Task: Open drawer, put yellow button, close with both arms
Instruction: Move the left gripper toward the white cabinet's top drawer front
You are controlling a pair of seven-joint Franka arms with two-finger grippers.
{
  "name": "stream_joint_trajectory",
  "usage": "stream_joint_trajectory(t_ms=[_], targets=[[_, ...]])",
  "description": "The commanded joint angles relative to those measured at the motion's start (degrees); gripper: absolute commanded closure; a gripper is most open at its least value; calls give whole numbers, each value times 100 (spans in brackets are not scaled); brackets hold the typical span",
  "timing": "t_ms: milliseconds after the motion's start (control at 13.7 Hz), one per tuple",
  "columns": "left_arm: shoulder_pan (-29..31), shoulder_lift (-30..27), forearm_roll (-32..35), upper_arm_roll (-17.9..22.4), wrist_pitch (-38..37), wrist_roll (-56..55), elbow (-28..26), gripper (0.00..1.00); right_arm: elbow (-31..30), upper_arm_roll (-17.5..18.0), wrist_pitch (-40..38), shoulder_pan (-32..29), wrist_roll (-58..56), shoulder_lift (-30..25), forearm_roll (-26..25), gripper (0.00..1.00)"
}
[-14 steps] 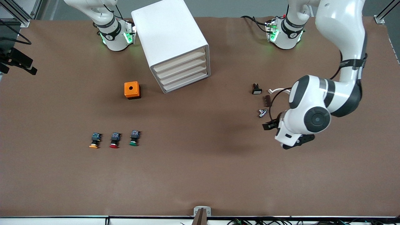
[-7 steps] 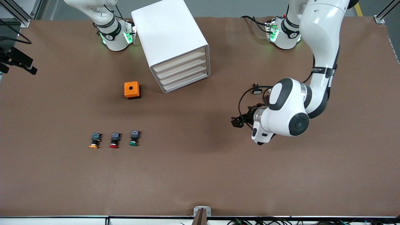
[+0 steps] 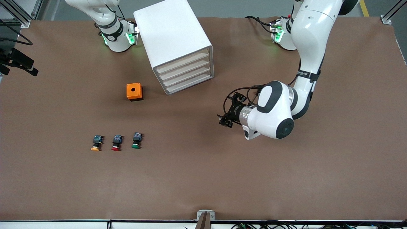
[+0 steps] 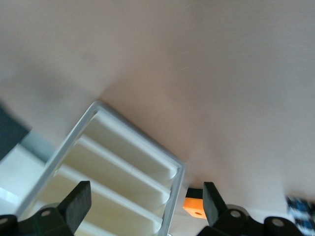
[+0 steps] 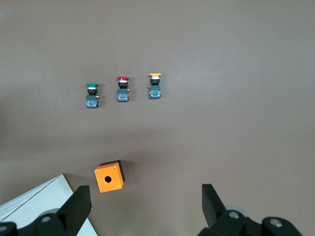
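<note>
The white cabinet (image 3: 173, 41) stands toward the robots' side, its four drawers shut; the drawer (image 3: 182, 63) is the topmost. My left gripper (image 3: 226, 112) is open and empty above the table, beside the cabinet toward the left arm's end. Its wrist view looks past its gripper (image 4: 146, 199) at the drawer fronts (image 4: 113, 172). The yellow button (image 3: 96, 143) lies nearer the front camera, at the right arm's end of a row of three. My right gripper (image 5: 145, 199) is open and empty, high over the table; its wrist view shows the yellow button (image 5: 155, 86).
A red-capped button (image 3: 116, 143) and a green-capped button (image 3: 136, 141) lie beside the yellow one. An orange box with a hole (image 3: 134, 91) sits beside the cabinet, toward the right arm's end. The right arm's hand is at the left edge of the front view.
My left arm has swung from the left arm's end of the table toward the cabinet, and its gripper now faces the drawer fronts. The buttons, box and cabinet have not moved.
</note>
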Motion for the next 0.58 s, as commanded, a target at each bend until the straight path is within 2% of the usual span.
stream_joint_trajectory(t_ms=[0, 219, 511], targets=[[-126, 160, -491, 41, -491, -1127, 154, 0, -189, 19, 68, -16, -46, -184, -84, 0], [-144, 370, -967, 14, -914, -2358, 163, 0, -189, 19, 68, -16, -46, -184, -84, 0], [-135, 599, -1186, -266, -1152, -2967, 172, 0, -189, 19, 68, -16, -46, -184, -84, 0]])
